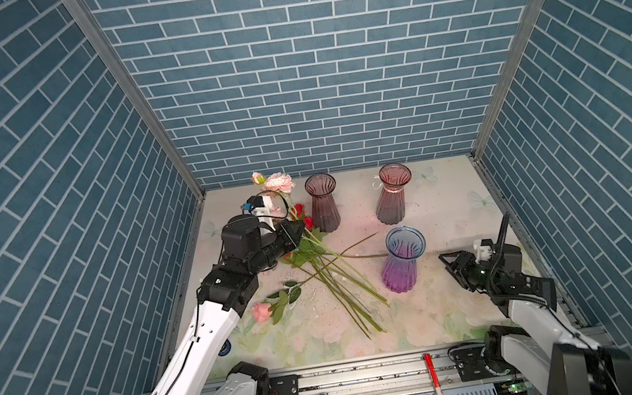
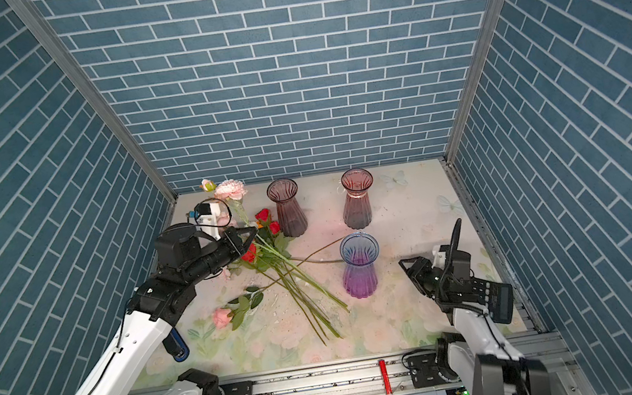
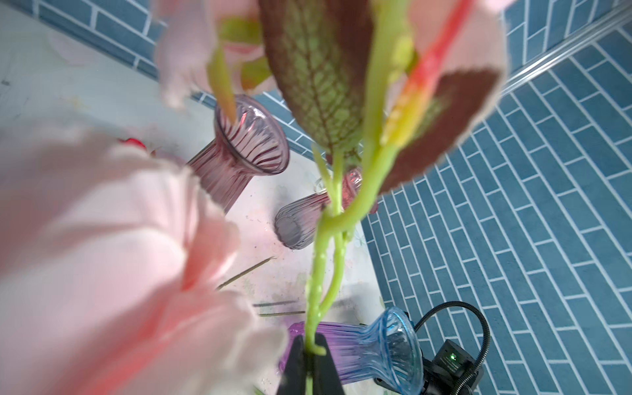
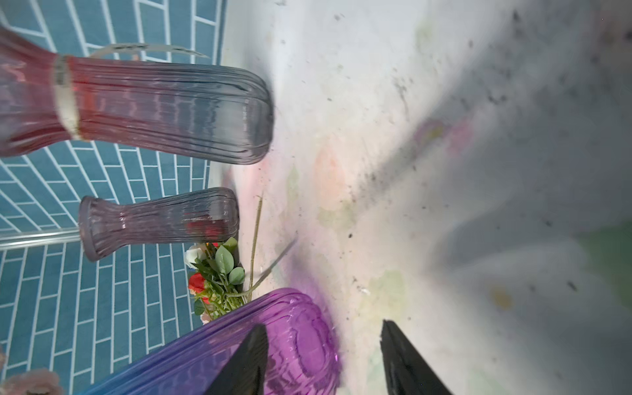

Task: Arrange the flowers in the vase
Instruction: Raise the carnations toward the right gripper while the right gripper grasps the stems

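The left gripper [image 3: 309, 345] pinches the thorny green stem of a pale pink peony [image 1: 280, 182]. Red and pink flowers [image 1: 328, 266] lie heaped left of the blue-purple vase [image 1: 404, 261]. The right gripper [image 1: 445, 264] stands half-spread and empty.

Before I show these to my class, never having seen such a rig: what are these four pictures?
Two robot arms with pincer grippers work over a flowery table. Two pictures look down from overhead, side by side; the other two come from cameras on the arms' wrists. On the table stand three empty glass vases: a plum vase, a red vase and a blue-purple vase. Loose flowers lie in a pile. The left gripper is shut on the stem of a peony, bloom up. The right gripper is open and empty, near the blue-purple vase.
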### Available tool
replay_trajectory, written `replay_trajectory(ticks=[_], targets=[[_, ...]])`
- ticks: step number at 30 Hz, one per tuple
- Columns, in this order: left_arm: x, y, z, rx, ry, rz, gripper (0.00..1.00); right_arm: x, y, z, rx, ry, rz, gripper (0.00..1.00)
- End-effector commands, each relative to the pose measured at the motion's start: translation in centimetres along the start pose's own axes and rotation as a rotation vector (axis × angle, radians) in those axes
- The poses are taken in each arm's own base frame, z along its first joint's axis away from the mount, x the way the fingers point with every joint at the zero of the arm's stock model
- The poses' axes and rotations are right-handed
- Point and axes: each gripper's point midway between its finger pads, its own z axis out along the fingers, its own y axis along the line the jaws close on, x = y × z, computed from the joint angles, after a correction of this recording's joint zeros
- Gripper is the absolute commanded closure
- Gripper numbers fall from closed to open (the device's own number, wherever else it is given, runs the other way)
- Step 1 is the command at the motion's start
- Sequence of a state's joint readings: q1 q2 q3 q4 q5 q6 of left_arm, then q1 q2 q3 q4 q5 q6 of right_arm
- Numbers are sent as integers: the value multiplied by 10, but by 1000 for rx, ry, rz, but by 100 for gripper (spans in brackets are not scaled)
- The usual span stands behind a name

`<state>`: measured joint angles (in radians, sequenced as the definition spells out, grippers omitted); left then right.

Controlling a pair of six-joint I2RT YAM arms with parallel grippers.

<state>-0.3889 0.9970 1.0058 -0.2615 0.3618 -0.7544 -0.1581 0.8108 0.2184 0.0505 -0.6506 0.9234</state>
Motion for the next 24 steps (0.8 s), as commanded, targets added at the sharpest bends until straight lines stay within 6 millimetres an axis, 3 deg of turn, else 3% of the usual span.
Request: replay_trajectory(ticks=[1, 3, 5, 8, 10, 12, 17, 20, 24], targets=[[-18, -46, -8, 125, -28, 107, 100, -14, 48, -48, 2, -122, -181, 44], [-21, -72, -11, 201, -31, 161, 100, -20, 91, -74, -26, -154, -298, 43], [-22, -92, -11, 259, -32, 197, 100, -23, 133, -86, -105, -118, -343, 45], [-10, -125, -9, 340, 4, 266, 100, -26, 204, -116, -279, -127, -454, 46], [2, -144, -5, 374, 42, 322, 100, -19, 249, -134, -406, -85, -532, 46], [14, -162, -3, 405, 81, 364, 100, -8, 282, -146, -506, -32, -596, 49], [34, -194, 5, 499, 154, 373, 100, 35, 323, -165, -678, 79, -801, 47], [41, -207, 6, 525, 166, 378, 100, 53, 328, -162, -719, 177, -821, 49], [46, -210, 13, 511, 178, 335, 100, 71, 328, -148, -730, 306, -817, 60]])
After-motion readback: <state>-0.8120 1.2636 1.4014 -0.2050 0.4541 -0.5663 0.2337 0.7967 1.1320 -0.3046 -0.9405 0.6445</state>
